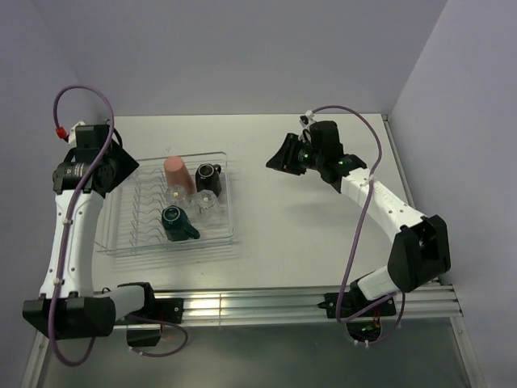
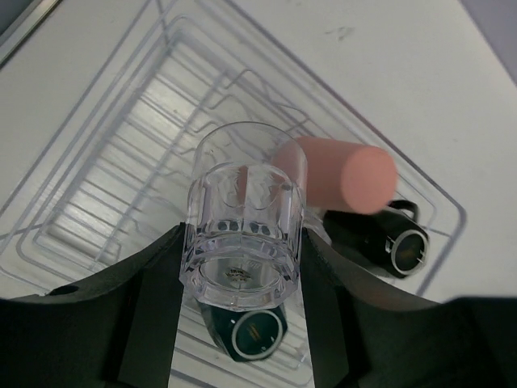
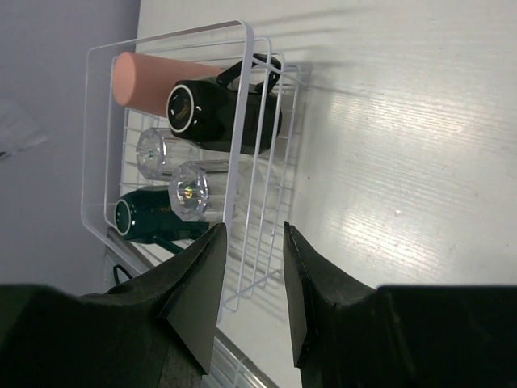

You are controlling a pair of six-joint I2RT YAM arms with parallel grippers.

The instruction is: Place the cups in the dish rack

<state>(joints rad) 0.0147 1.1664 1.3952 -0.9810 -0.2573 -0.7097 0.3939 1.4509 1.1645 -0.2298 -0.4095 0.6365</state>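
**Last tumbler over the rack, release pending**

Nearest me in the rack sits the green mug, on the right half; just beyond it stand two tumblers, close together; at the far end the salmon cup and the black mug sit side by side. That makes five cups loaded; the left half of the rack shows only bare ribs.

The left gripper hangs above the rack's far left part; its jaws are clamped on the sides of a clear tumbler, which is clear of the ribs and not yet set down; this is the sixth cup, so I judge the step in hand to be the final placement.

The right gripper hovers over the table, well to the right of the rack; its jaws stand partly apart with nothing between them.

Next I would lower the left arm onto the free ribs, keeping the tumbler apart from the salmon cup; the jaws should part only once the glass rests, since clear plastic makes the gap to the ribs hard to judge.
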